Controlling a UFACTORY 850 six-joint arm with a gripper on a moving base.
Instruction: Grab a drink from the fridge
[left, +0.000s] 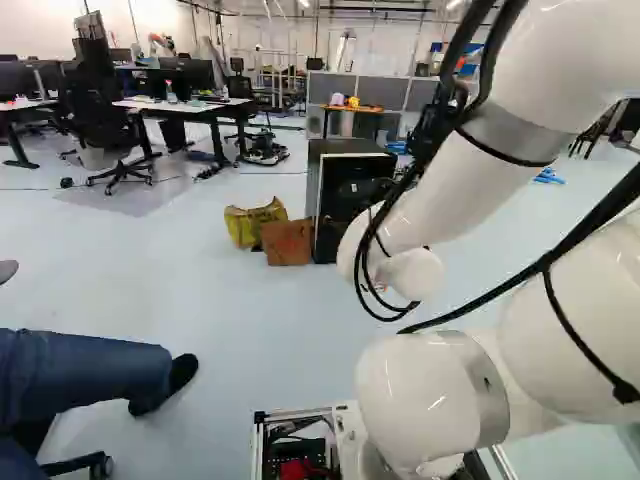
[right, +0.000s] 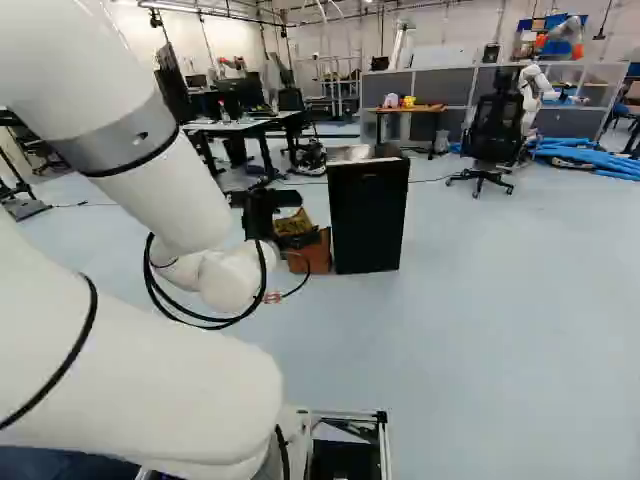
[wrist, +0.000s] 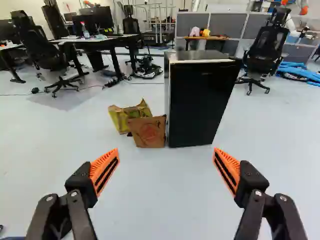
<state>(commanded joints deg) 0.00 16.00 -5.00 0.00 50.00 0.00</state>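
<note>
Ribbed orange pads (wrist: 104, 171) line the spread fingers of the black, jointed two-finger gripper (right: 262, 207); the jaws stand wide apart, with smooth, pale blue-grey floor (wrist: 165, 200) showing between and beneath them. Ahead of the gap, well apart from the fingertips, stands the task's fridge, a boxy black fridge with a flat front (wrist: 202, 105), slightly toward the right jaw's side. Just beside it, also ahead of the gap, sits a squarish brown cardboard box (wrist: 149, 132), with a crumpled yellow bag-like thing (wrist: 122, 120) behind, toward the left jaw's side. Farther ahead, beyond the left jaw, is a black wheeled office chair (wrist: 47, 52).
</note>
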